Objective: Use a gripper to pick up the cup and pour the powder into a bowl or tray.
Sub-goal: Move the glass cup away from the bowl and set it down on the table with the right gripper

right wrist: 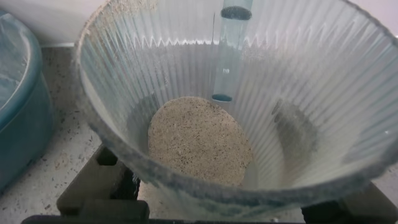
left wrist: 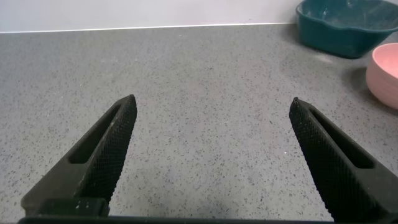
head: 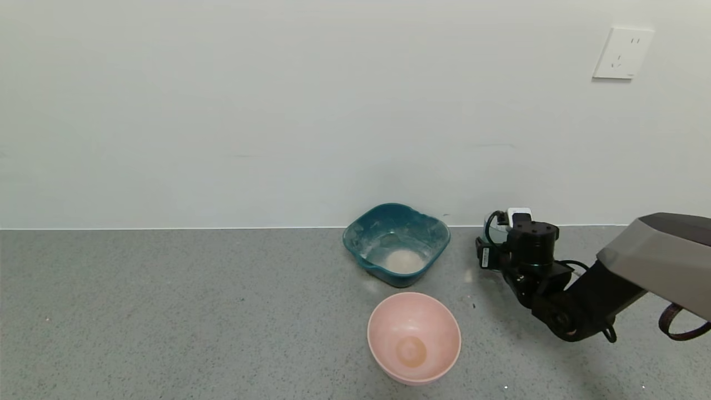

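Sitting between end effector (right wrist: 217, 205) fingers: cup (right wrist: 249, 112)

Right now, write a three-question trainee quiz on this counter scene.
1. True or false: the ribbed clear tumbler sits between the right gripper's fingers.
2. Which holds a white powder heap: A) the dark teal squarish plastic basin, B) the round pink bowl?
3. Fill in: the left gripper's jaws are ____.

Key: 1 true; 2 A; 3 open.
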